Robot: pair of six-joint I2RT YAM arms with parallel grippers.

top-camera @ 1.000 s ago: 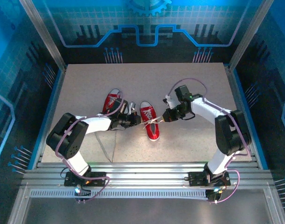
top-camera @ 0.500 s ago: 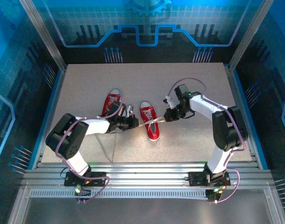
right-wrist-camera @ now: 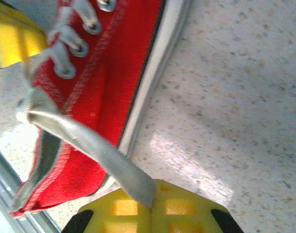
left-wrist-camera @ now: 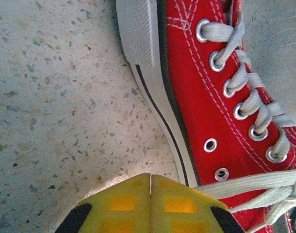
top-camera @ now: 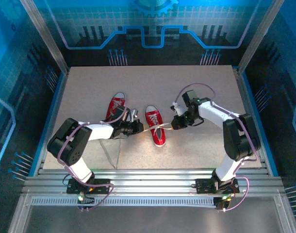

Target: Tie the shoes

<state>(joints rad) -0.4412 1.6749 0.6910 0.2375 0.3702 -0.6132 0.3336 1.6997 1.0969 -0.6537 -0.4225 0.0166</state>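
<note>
Left arm (top-camera: 97, 128) and right arm (top-camera: 213, 112) low, reaching inward, jaws closed, the right's on a lace (right-wrist-camera: 90, 145)

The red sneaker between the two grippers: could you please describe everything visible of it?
The red sneaker is canvas-looking, with metal eyelets and a black-striped white rubber sole. It sits upright on the speckled table. Its white laces are pulled taut sideways, one end pinched by the left gripper, the other by the right gripper.

Top camera high at near edge, looking down; wrist cameras close, sharing shoe (left-wrist-camera: 201, 97)
</note>
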